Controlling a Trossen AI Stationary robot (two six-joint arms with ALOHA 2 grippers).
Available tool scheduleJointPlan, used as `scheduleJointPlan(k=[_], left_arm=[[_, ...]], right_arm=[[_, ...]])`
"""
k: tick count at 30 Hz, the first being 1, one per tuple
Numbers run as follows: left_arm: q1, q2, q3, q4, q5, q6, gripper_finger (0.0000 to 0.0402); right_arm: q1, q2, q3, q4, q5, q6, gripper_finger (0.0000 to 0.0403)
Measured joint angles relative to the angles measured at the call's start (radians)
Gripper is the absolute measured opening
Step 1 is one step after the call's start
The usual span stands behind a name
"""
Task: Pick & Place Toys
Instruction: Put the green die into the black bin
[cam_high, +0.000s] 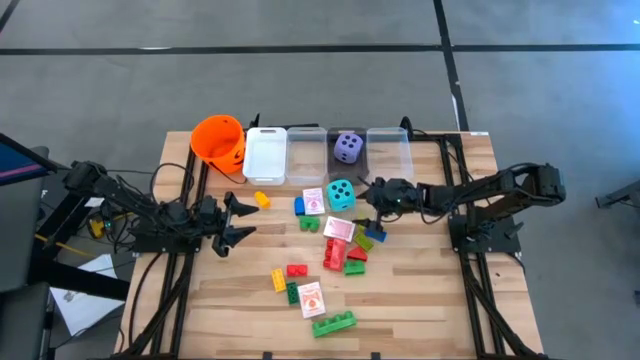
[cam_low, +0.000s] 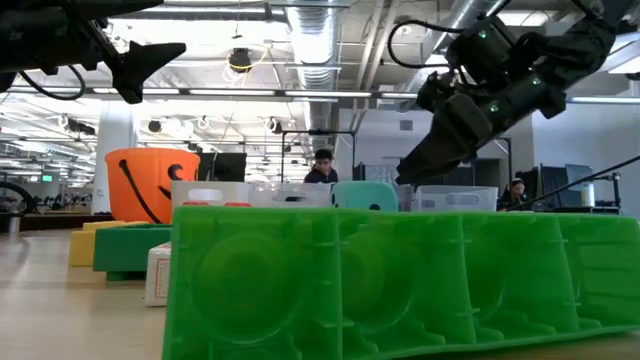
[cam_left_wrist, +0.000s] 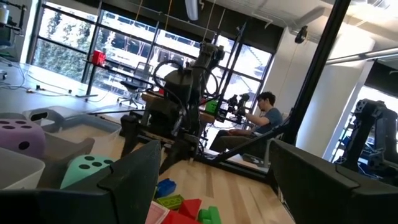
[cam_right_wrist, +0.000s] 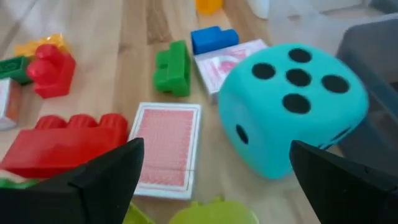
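Centre frame, right pincer (cam_high: 379, 213) hangs wide beside teal die (cam_high: 341, 194); I judge it soft, light: take opposite flat faces.

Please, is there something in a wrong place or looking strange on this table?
Nothing is damaged or spilled. The toys lie scattered loosely on the table. Only the purple die is already in a dark grey bin; the teal die sits outside, beside the cards.

Green brick (cam_low: 400, 285) blurred, cut by frame edge
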Motion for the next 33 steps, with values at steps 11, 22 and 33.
scheduleJointPlan(k=[11,22,33], left_arm=[[0.0,0.0,0.0,0.003,0.0,-0.043,0.0294],[0.0,0.0,0.0,0.009,0.0,-0.046,0.0294],[0.0,0.0,0.0,0.009,0.0,-0.071,0.0294]], right_arm=[[0.008,0.0,0.0,-0.001,0.1,0.119,0.0393],[-0.045,0.0,0.0,-0.023,0.01,0.287,0.0393],[-0.022,0.001,0.0,0.013,0.058,0.35,0.0393]])
